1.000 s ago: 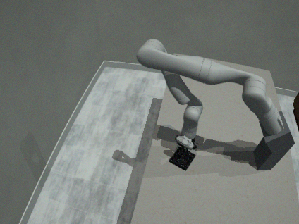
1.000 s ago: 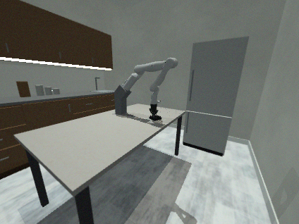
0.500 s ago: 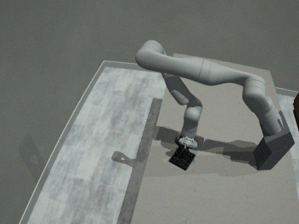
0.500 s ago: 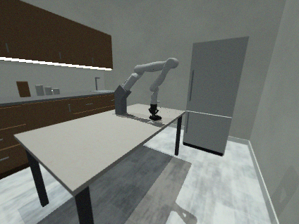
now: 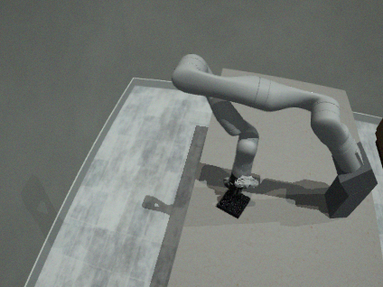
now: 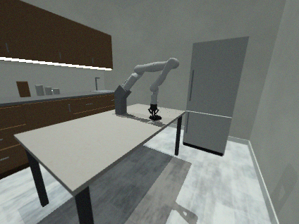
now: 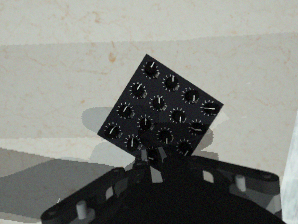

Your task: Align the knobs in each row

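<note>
The black knob box (image 5: 233, 204) (image 6: 158, 118) (image 7: 161, 106) stands on the beige table (image 5: 280, 244) (image 6: 88, 141) (image 7: 60, 75), near the table's edge. In the wrist view it lies turned cornerwise, and its knobs show white lines at differing angles. My gripper (image 5: 234, 188) (image 6: 154, 113) (image 7: 152, 156) reaches straight down onto the box. It is shut on a knob in the row nearest the wrist camera, the third one along from the left. The fingers hide that knob's top. The printed names are too small to read.
The arm's grey base block (image 5: 350, 189) (image 6: 121, 102) stands on the table beyond the box. The table's edge (image 5: 190, 180) runs close beside the box, with floor below. A fridge (image 6: 211, 95) stands past the table's end, and cabinets line the left wall.
</note>
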### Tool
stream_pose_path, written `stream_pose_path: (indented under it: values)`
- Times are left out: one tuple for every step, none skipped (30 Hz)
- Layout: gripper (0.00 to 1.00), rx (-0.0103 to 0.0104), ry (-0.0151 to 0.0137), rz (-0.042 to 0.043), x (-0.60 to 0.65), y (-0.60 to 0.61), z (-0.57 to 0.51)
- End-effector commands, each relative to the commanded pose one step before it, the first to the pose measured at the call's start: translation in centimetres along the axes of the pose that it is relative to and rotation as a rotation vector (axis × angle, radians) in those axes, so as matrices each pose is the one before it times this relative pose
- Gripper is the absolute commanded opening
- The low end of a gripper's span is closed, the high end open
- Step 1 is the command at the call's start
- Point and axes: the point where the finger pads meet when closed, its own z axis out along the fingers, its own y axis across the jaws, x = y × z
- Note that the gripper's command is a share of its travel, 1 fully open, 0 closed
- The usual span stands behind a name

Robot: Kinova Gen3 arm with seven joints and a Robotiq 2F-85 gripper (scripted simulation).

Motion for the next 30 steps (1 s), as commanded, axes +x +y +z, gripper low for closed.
stream_pose_path:
  values:
    - [0.08, 0.00064, -0.00239, -0.05725, 0.074, 0.050, 0.017]
    - [0.08, 0.00000, 0.00000, -0.02655, 0.000, 0.000, 0.000]
    - [0.08, 0.00000, 0.00000, -0.02653, 0.000, 0.000, 0.000]
    - [0.08, 0.00000, 0.00000, -0.02649, 0.000, 0.000, 0.000]
    - [0.08, 0.00000, 0.00000, 0.00000, 0.000, 0.000, 0.000]
    - [0.08, 0.00000, 0.00000, 0.00000, 0.000, 0.000, 0.000]
    - [0.08, 0.00000, 0.00000, -0.02642, 0.000, 0.000, 0.000]
    - [0.08, 0.00000, 0.00000, -0.02632, 0.000, 0.000, 0.000]
    - [0.08, 0.00000, 0.00000, -0.02618, 0.000, 0.000, 0.000]
    - [0.08, 0.00000, 0.00000, -0.02602, 0.000, 0.000, 0.000]
    - [0.08, 0.00000, 0.00000, -0.02583, 0.000, 0.000, 0.000]
    - [0.08, 0.00000, 0.00000, -0.02561, 0.000, 0.000, 0.000]
    - [0.08, 0.00000, 0.00000, -0.02535, 0.000, 0.000, 0.000]
    - [0.08, 0.00000, 0.00000, -0.02507, 0.000, 0.000, 0.000]
    - [0.08, 0.00000, 0.00000, -0.02477, 0.000, 0.000, 0.000]
    - [0.08, 0.00000, 0.00000, -0.02444, 0.000, 0.000, 0.000]
    - [0.08, 0.00000, 0.00000, -0.02407, 0.000, 0.000, 0.000]
    - [0.08, 0.00000, 0.00000, -0.02369, 0.000, 0.000, 0.000]
    - [0.08, 0.00000, 0.00000, -0.02329, 0.000, 0.000, 0.000]
    - [0.08, 0.00000, 0.00000, -0.02284, 0.000, 0.000, 0.000]
    - [0.08, 0.00000, 0.00000, -0.02239, 0.000, 0.000, 0.000]
    - [0.08, 0.00000, 0.00000, 0.00000, 0.000, 0.000, 0.000]
    - [0.08, 0.00000, 0.00000, 0.00000, 0.000, 0.000, 0.000]
    - [0.08, 0.00000, 0.00000, -0.02191, 0.000, 0.000, 0.000]
    - [0.08, 0.00000, 0.00000, -0.02140, 0.000, 0.000, 0.000]
    - [0.08, 0.00000, 0.00000, -0.02088, 0.000, 0.000, 0.000]
    - [0.08, 0.00000, 0.00000, -0.02034, 0.000, 0.000, 0.000]
    - [0.08, 0.00000, 0.00000, -0.01977, 0.000, 0.000, 0.000]
    - [0.08, 0.00000, 0.00000, -0.01920, 0.000, 0.000, 0.000]
    - [0.08, 0.00000, 0.00000, -0.01860, 0.000, 0.000, 0.000]
